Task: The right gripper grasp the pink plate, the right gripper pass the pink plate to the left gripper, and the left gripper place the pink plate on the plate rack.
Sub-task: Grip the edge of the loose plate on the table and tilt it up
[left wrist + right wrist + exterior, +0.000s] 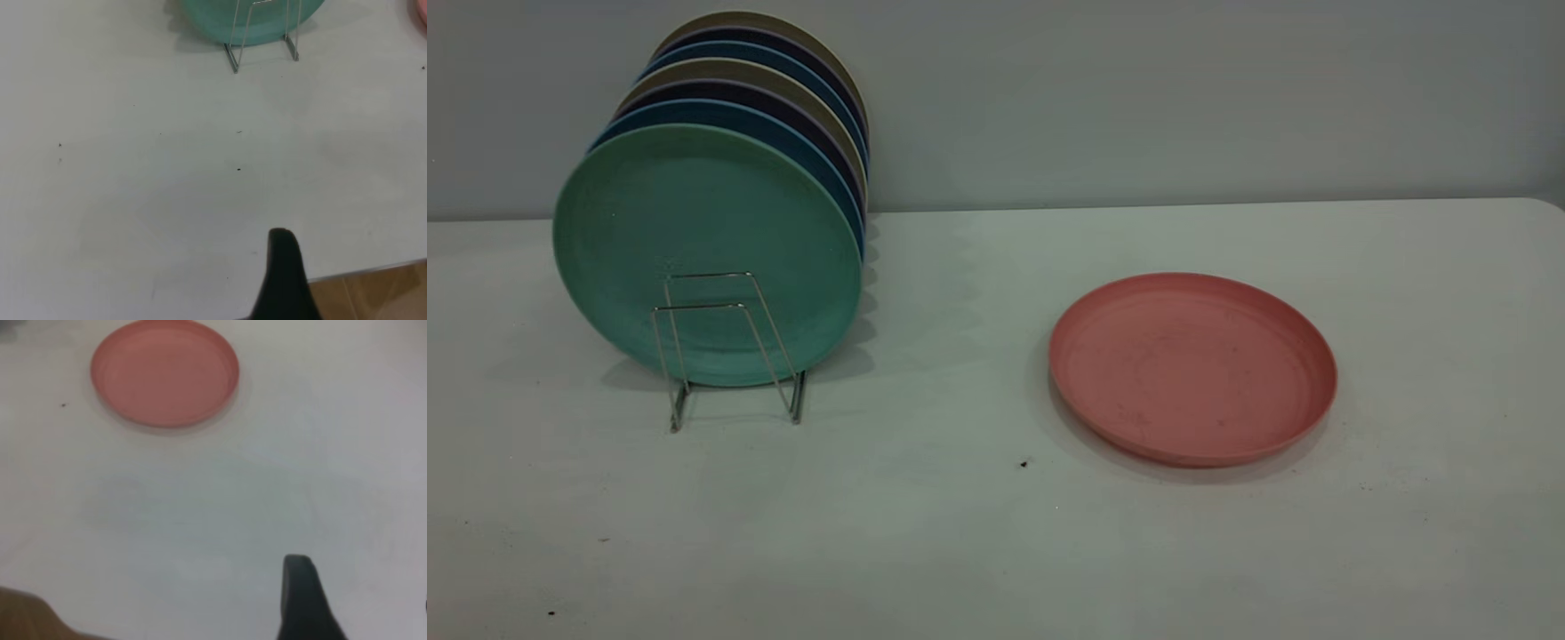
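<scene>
A: Where are we seeing the pink plate (1192,369) lying?

B: We are seeing it lying flat on the table (978,533), right of centre and well apart from the rack (729,351). The right wrist view is also showing the pink plate (165,372), far off across bare tabletop.

A: And what are we finding around the rack?

B: The rack is standing toward the table's back left corner, filled with upright plates. The green plate (703,249) is standing frontmost, touching the wire loops, and behind it we are counting blue, dark and beige plates (783,98). Between rack and pink plate we are seeing only a small dark speck (1024,463).

A: Are we making out the grippers?

B: The left gripper (285,280) is showing only one black finger tip near the table's front edge, facing the rack's feet (260,50). The right gripper (303,600) is likewise showing one finger. Both pairs of fingers are apart.

A: Any writing?

B: We are reading none.
</scene>
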`<state>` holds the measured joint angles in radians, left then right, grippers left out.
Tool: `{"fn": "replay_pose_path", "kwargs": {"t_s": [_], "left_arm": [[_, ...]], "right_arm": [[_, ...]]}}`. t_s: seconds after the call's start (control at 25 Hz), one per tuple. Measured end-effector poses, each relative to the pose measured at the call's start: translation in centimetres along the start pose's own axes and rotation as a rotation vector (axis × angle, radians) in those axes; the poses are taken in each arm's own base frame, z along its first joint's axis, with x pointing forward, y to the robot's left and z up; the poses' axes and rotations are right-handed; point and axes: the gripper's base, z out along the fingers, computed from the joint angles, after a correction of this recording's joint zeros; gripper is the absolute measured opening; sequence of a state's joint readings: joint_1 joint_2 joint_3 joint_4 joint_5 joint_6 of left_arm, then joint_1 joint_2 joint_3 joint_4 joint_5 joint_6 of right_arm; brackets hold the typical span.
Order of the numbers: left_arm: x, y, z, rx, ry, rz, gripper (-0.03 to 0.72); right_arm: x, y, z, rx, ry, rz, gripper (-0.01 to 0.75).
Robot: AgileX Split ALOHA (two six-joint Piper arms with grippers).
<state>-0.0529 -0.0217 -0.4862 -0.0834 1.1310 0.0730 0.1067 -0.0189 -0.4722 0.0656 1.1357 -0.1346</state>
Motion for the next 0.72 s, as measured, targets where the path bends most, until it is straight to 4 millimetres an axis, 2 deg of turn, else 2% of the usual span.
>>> {"fn": "replay_pose_path", "kwargs": {"t_s": [0.72], "left_arm": [[0.01, 0.08, 0.00, -0.009, 0.001, -0.002, 0.580]], "right_arm": [[0.00, 0.00, 0.00, 0.000, 0.000, 0.000, 0.446]]}}
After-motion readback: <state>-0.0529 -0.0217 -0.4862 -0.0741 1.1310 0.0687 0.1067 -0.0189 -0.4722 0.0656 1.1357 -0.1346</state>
